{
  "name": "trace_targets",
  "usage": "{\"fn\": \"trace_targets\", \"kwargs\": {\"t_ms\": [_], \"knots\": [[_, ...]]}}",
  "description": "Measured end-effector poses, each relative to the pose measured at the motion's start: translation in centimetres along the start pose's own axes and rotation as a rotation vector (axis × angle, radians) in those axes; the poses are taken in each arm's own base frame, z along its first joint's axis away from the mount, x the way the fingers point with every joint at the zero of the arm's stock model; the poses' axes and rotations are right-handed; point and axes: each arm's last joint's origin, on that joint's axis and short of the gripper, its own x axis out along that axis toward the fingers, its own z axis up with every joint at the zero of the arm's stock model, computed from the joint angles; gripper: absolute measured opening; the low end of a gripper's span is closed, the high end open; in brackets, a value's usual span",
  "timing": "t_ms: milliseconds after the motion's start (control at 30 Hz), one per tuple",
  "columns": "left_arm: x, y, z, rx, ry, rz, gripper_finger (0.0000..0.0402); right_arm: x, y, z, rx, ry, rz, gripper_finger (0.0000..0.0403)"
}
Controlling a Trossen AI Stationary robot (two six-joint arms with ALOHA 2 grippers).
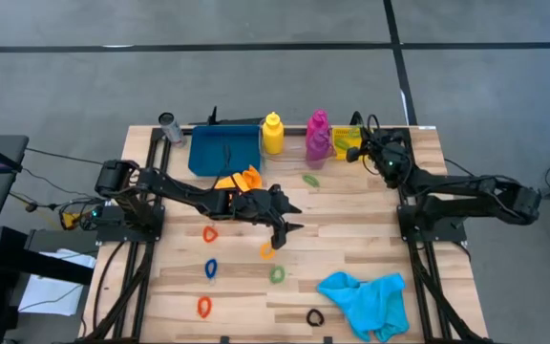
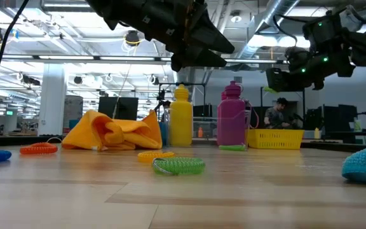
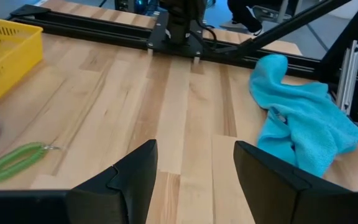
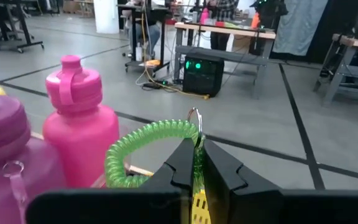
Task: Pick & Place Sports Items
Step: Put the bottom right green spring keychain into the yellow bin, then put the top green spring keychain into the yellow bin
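Green coiled elastic ring (image 4: 151, 152) hangs pinched in my closed right pincer (image 4: 194, 163) over the small yellow plastic bin (image 1: 347, 140); released off-centre, it could bounce out.

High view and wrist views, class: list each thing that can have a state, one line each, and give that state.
Left claw: open, empty, above the table middle.
Right claw: shut on green ring, over the yellow bin.
Yellow bottle: upright, capped.
Magenta bottle: upright, capped.
Orange cloth: crumpled beside the tray.
Cyan cloth: crumpled on the table.
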Motion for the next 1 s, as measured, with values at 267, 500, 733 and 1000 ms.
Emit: {"fn": "trace_targets", "kwargs": {"t_ms": [267, 500, 733, 1000], "knots": [[0.01, 0.08, 0.02, 0.004, -0.001, 0.002, 0.0209, -0.01, -0.02, -0.29, -0.018, 0.026, -0.001, 0.0019], [0.01, 0.09, 0.02, 0.006, -0.001, 0.002, 0.0209, -0.01, -0.01, -0.26, -0.017, 0.023, -0.001, 0.0057], [0.01, 0.09, 0.02, 0.006, -0.001, 0.002, 0.0209, -0.01, 0.0, -0.2, -0.013, 0.018, -0.001, 0.0095], [0.01, 0.09, 0.02, 0.006, -0.001, 0.002, 0.0209, -0.01, -0.06, -0.07, 0.028, 0.005, -0.023, 0.011]]}}
